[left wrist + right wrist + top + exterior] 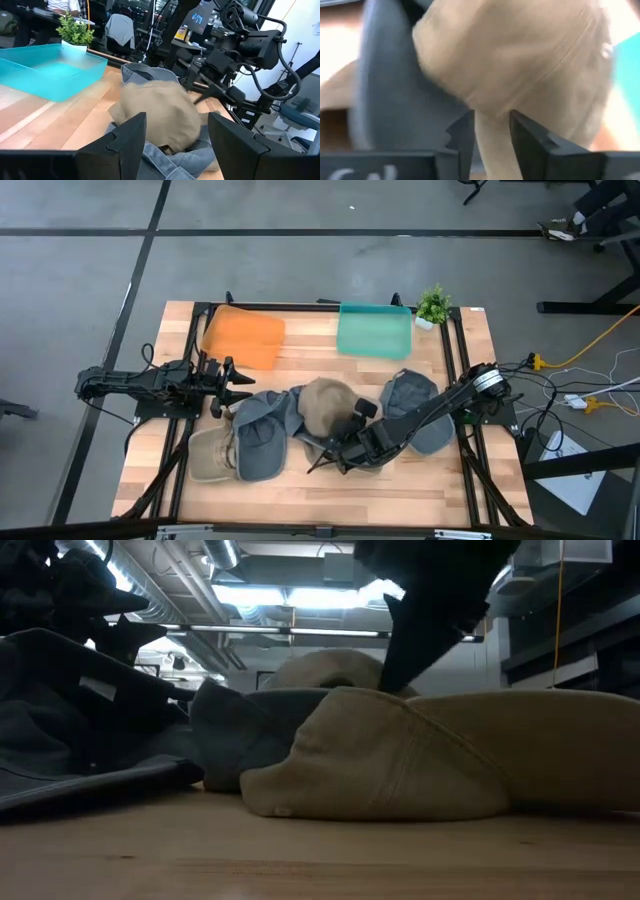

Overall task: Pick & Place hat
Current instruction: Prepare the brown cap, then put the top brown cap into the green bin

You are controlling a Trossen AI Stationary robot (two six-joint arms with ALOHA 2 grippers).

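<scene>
A tan hat (322,402) lies on top of several grey-blue hats (262,432) at mid-table; in the left wrist view the tan hat (157,114) sits on the grey cloth. A beige hat (209,455) rests flat near the left. Another grey-blue hat (412,395) lies under the right arm. My right gripper (340,435) is at the tan hat's near-right side, part open and opening. My left gripper (228,385) waits open at the left, facing the pile (175,125). My right gripper (490,117) has no cloth pinched between its two fingers (462,135). It comes at the hat slanting from the table's right side. The crown (520,55) bulges beyond the fingertips. I cannot tell whether the hat is lifted off the grey hats.
An orange tray (243,337) and a teal tray (375,330) stand along the far edge, with a small potted plant (433,305) at the far right corner. Bare wood shows along the near edge (330,500).
</scene>
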